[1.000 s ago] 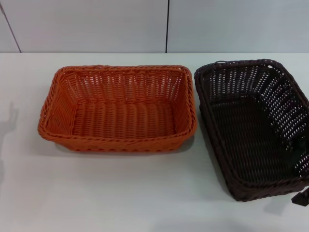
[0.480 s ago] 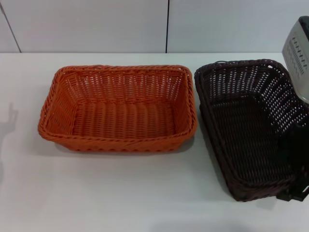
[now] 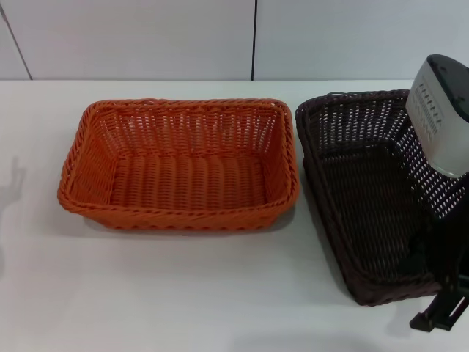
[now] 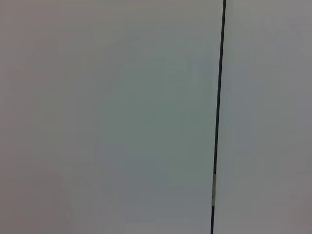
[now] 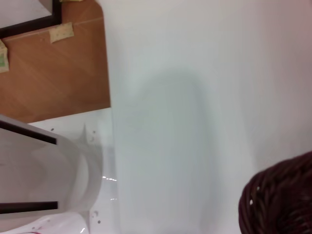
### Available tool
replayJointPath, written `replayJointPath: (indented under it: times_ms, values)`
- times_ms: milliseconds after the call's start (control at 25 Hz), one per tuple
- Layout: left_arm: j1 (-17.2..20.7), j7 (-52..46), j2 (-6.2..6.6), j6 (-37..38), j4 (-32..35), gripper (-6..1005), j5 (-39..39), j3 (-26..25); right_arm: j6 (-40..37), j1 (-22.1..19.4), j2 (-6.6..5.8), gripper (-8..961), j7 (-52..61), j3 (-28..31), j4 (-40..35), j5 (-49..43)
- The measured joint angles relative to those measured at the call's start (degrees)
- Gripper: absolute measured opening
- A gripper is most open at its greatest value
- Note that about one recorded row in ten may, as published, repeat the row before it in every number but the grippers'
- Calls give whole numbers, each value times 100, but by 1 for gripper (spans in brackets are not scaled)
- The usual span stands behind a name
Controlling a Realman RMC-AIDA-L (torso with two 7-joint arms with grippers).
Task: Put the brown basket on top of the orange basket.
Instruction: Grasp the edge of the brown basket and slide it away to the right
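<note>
Head view places the orange basket (image 3: 179, 165) left of centre on the white worktop (image 3: 183, 293), upright and with nothing in it. The brown basket (image 3: 374, 194) sits just beside it at the right of the frame, also upright, a narrow gap between the two braided rims. Neither has been lifted.

The right end effector (image 3: 440, 312) is seen at the lower right edge, low by the brown basket's near right corner, under the grey arm housing that covers the basket's far right side. Its fingers are spread, and nothing is seen to be held. In the right wrist view only a dark curve of the brown basket's rim (image 5: 278, 202) shows in the lower right corner, over bare worktop. The left arm is not seen in the head view — its wrist camera shows only a pale wall.

The step in hand is judged to be the approach to a grasp. A firm pinch over the braided rim would serve best, the open weave being likely to flex. The basket should be raised level, cleared above the orange rim before any sideways travel, then lowered square — long sides matched.
</note>
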Motion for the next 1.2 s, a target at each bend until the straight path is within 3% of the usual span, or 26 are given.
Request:
replayJointPath:
  times_ms: [840,1200]
  values:
    - [23,-24,-5,2,20,766,0,-3,469,-133,31,823,-115,-105,320,-497]
    - [0,-44,-14,-6,83,766,0,6,841,-170,67,759,-187,-110,543,-732]
